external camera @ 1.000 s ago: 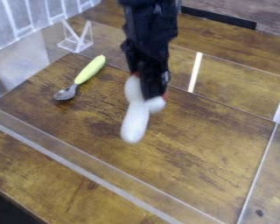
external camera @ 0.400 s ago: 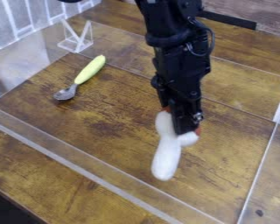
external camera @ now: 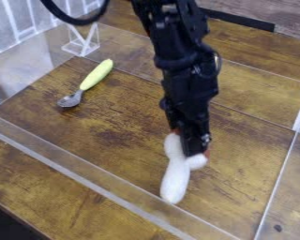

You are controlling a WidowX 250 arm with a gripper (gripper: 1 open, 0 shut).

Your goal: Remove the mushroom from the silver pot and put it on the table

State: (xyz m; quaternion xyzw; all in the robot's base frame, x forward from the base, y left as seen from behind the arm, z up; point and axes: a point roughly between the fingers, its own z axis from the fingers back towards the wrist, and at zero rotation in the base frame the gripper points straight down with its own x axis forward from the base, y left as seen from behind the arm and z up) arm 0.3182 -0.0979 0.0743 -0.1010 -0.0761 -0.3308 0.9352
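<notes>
Jaws: closed on the mushroom, gripping it at its upper end (the reddish cap is only partly visible between them).
Gripper (external camera: 189,142): black, pointing steeply down, at the end of a black arm (external camera: 178,56) that enters from the top of the view.
Mushroom (external camera: 179,176): hangs directly below the jaws, white stem slanting down and slightly to the left; its outline is blurred.
Mushroom contact: the lower tip sits at or just above the wood; whether it touches cannot be told.
Table (external camera: 102,131): dark brown wood-grain planks lying under and around the jaws.
Acrylic panels (external camera: 65,141): clear walls framing the planks; one edge runs in front of the jaws, another stands to their right.
Spoon (external camera: 87,82): silver bowl with a yellow-green handle, lying flat well to the left of the jaws and behind them, apart from the mushroom.
Clear stand (external camera: 80,39): small acrylic piece, upright, beyond the spoon at the far left.
</notes>
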